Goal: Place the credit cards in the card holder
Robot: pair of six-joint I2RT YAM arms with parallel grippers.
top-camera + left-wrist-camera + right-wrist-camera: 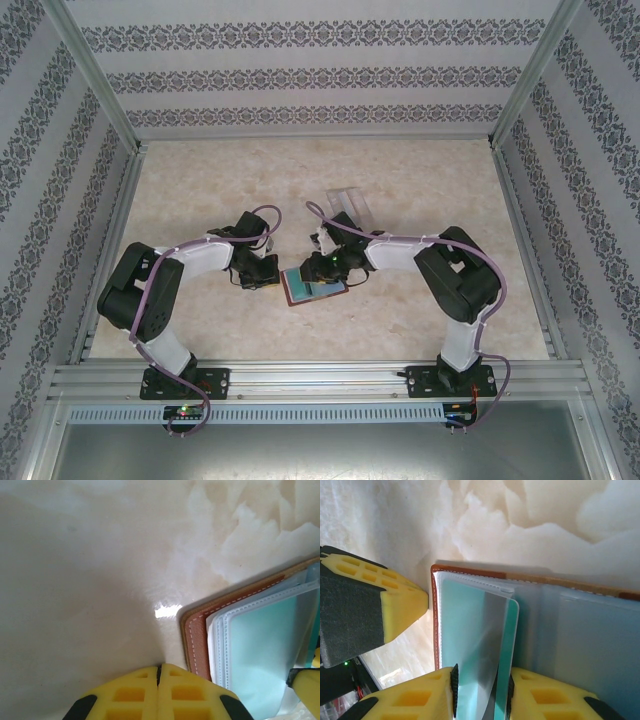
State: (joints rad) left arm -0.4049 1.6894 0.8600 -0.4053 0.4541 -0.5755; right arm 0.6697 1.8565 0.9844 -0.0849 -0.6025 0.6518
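Yellow fingers of my left pincer (159,672) were pressed together, low over the marbled table (100,580) and just beside a corner of the card holder (196,635). The holder lay open between my two arms, with a pale teal credit card (470,640) inside a clear sleeve (497,630). My right pincer (481,697) stood apart, one finger on either side of that sleeve. Whether they touched it, I could not tell.

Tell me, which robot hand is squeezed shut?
The left gripper: its yellow fingers press together with no gap. The right gripper has its fingers apart, a clear sleeve of the card holder between them.
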